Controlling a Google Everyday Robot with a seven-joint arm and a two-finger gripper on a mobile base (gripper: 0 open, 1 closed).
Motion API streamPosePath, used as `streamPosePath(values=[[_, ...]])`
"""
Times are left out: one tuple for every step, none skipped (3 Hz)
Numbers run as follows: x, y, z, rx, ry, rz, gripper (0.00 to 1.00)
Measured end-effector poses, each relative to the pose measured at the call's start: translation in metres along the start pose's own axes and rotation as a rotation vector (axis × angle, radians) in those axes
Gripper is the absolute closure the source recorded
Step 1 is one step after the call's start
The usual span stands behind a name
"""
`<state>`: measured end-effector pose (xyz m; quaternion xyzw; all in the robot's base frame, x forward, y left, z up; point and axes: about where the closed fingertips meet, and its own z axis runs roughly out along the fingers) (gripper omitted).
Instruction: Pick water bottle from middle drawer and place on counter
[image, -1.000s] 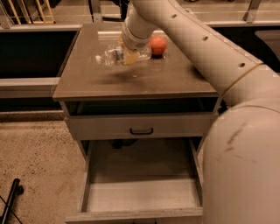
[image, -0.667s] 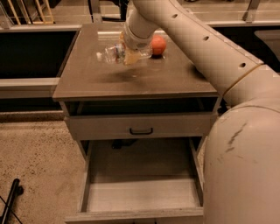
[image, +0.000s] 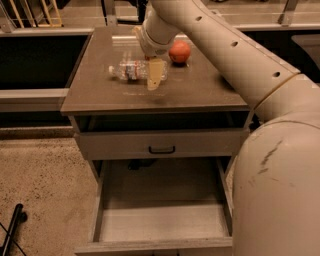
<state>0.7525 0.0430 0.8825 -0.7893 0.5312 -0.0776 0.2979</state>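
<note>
The water bottle (image: 129, 70), clear with a white cap and a red-and-white label, lies sideways on the counter, cap end pointing left. The gripper is open by its right end, over the middle of the counter (image: 200, 92); the bottle is released and rests on the top. My arm comes in from the upper right. The middle drawer (image: 160, 222) is pulled out below, with nothing showing on its pale floor.
A red-orange round object (image: 179, 51) sits on the counter just right of the gripper. A closed drawer front with a black handle (image: 161, 149) is above the open drawer. My base (image: 280, 190) fills the right. Speckled floor (image: 40, 190) lies to the left.
The gripper has opened and the bottle now lies on the counter top. The drawer and the round object have not moved.
</note>
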Motion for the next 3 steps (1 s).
streamPosePath(values=[[0.010, 0.001, -0.012, -0.040, 0.001, -0.001, 0.00], [0.049, 0.012, -0.069, -0.076, 0.019, 0.045, 0.00], [0.054, 0.015, -0.075, -0.090, 0.022, 0.053, 0.00]])
